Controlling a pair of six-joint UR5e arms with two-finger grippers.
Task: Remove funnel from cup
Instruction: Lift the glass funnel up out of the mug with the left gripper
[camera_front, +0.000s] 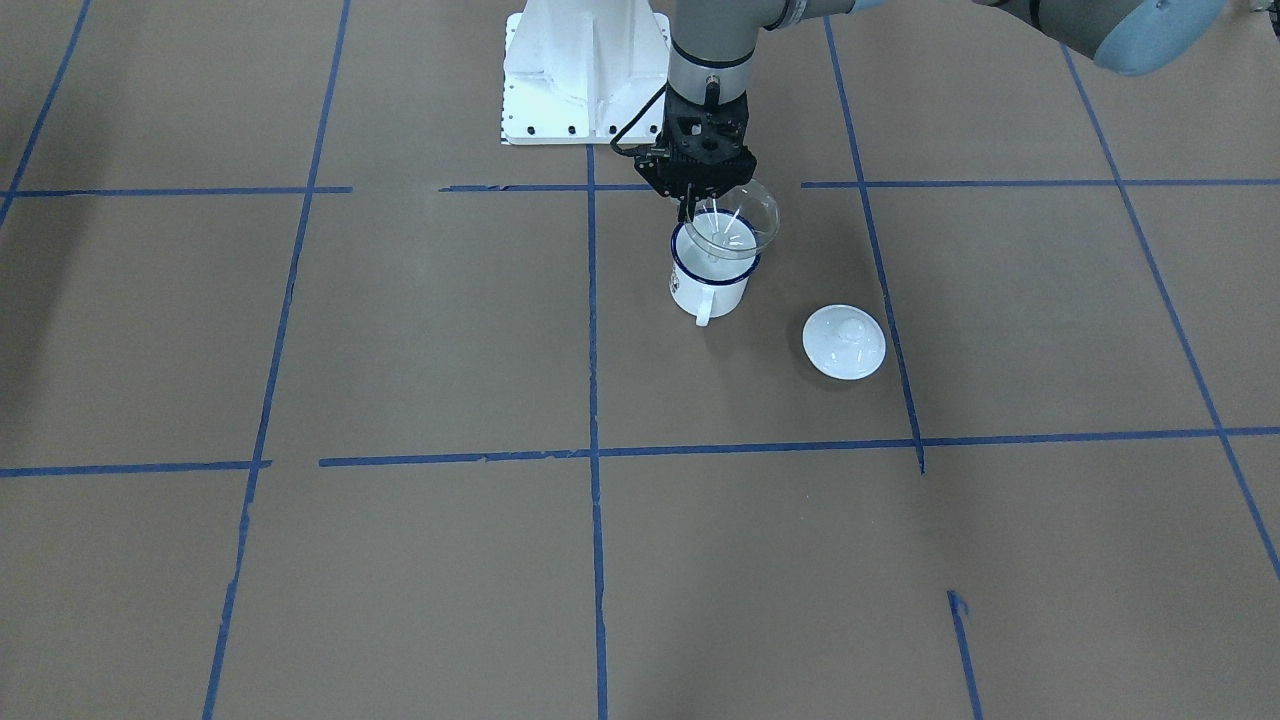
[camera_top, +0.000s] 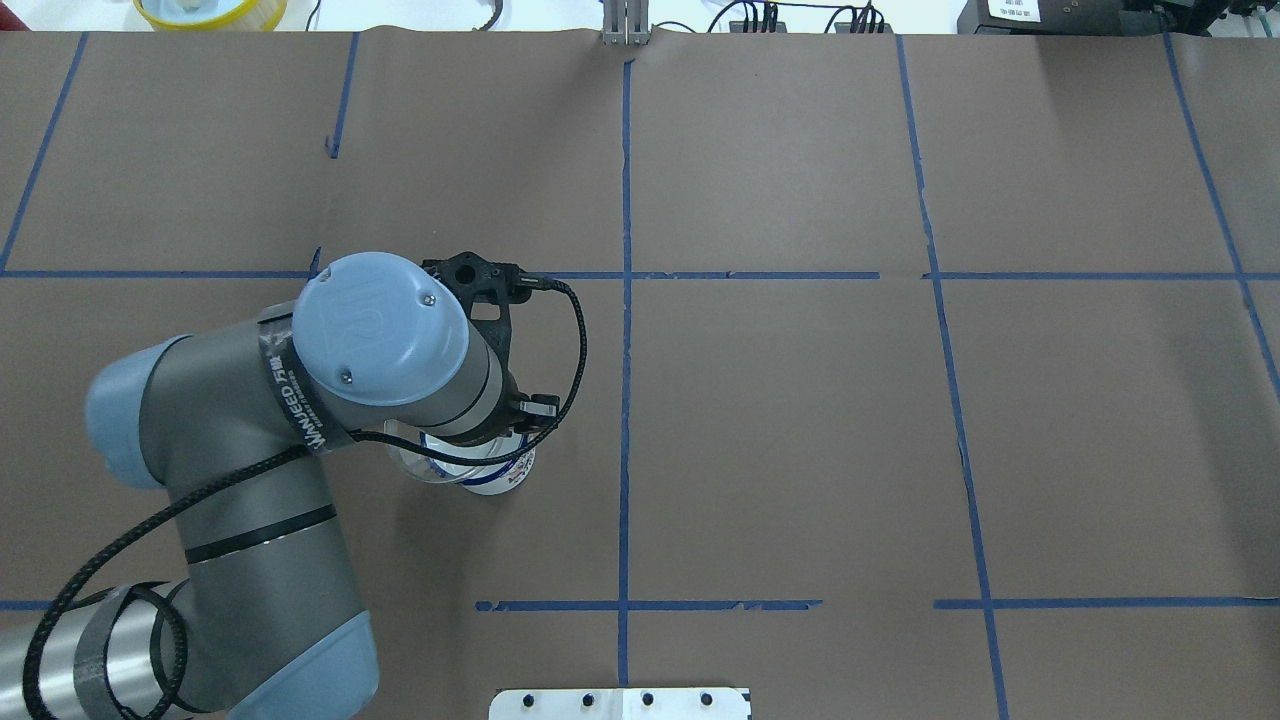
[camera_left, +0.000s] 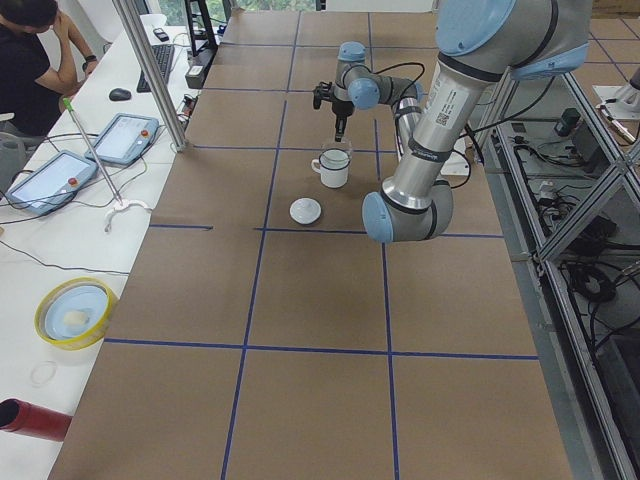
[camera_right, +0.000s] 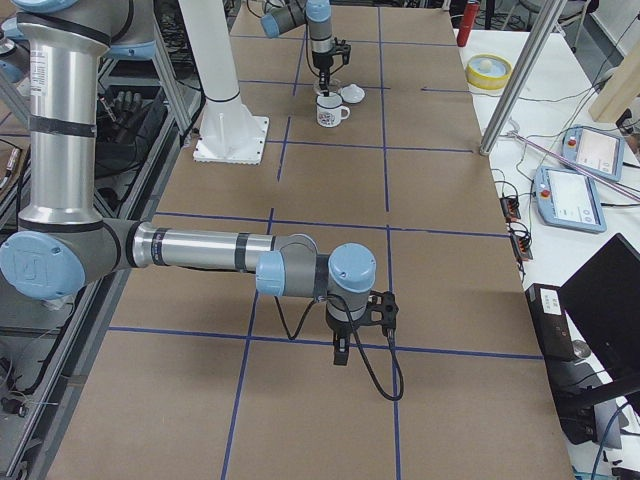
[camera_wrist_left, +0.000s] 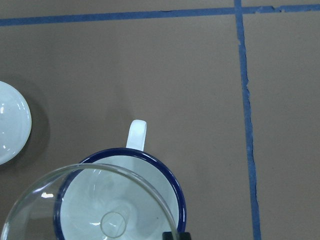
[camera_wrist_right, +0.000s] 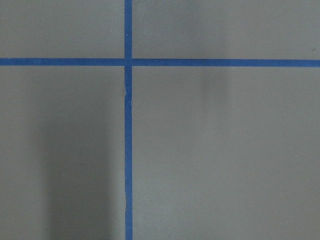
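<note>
LIFT-OUT UNDER WAY: The left gripper (camera_front: 689, 208) is pinching the rim of the clear funnel (camera_front: 740, 222), fingers closed on it. It is holding the funnel tilted just above the white enamel mug (camera_front: 708, 288), which is standing directly beneath the fingers. The wide mouth is sitting clear of the mug's dark blue rim while the spout is pointing down into it; whether the tip is free cannot be told.

The next move appears to call for a straight, gentle rise until the spout clears. A sideways carry to bare table should then follow, away from the white knobbed lid (camera_front: 844, 342) lying off to one side of the gripper, apart from the mug.

The left arm (camera_top: 380, 340) is reaching out over the table with its wrist pointing straight down. The right gripper (camera_right: 340, 350) is hanging over bare brown paper, well apart from the mug; it is wide open.
</note>
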